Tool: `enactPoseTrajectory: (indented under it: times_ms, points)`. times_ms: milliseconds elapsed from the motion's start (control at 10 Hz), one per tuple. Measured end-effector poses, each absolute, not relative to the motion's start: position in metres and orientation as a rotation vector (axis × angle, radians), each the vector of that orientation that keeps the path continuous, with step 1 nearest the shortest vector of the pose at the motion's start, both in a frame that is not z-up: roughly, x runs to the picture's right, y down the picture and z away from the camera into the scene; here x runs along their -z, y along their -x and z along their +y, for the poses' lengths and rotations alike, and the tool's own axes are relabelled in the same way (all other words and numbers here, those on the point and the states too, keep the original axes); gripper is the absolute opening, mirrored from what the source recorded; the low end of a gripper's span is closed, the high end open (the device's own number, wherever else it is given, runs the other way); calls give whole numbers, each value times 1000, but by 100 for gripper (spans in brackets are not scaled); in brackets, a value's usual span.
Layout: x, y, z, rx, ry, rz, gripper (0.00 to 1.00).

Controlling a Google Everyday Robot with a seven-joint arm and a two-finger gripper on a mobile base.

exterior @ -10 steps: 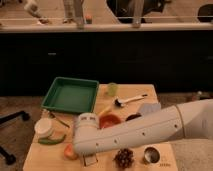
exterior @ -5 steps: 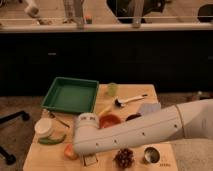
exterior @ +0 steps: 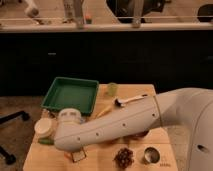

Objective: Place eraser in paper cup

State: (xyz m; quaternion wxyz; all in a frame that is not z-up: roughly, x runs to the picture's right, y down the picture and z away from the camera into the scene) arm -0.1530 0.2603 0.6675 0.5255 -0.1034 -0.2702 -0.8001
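The paper cup [exterior: 44, 127] is a short white round cup near the left edge of the wooden table [exterior: 100, 162]. My arm reaches across the table from the right. Its wrist ends low at the front left, just right of the paper cup. The gripper [exterior: 77, 156] shows only as a small dark part under the wrist, well above the table's surface. The eraser does not show; the arm covers much of the table's middle.
A green tray [exterior: 70, 95] lies at the back left. A small pale-green cup [exterior: 112, 88] and a white-handled brush [exterior: 131, 100] are at the back. A dark metal cup [exterior: 151, 155] and a dark bunch of grapes [exterior: 123, 156] sit at the front right.
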Motion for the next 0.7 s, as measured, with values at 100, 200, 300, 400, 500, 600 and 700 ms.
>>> enactPoseTrajectory:
  times_ms: [100,200,300,400,500,600,700]
  points:
    - [-666,159,257,1929,243,-649,0]
    - [-665,165,253,1947,238,-649,0]
    - [-663,176,248,1970,228,-653,0]
    - [-662,184,243,1989,221,-654,0]
    - [-661,190,238,2006,220,-651,0]
    - [-660,199,235,2021,213,-656,0]
    - [-661,205,232,2031,212,-659,0]
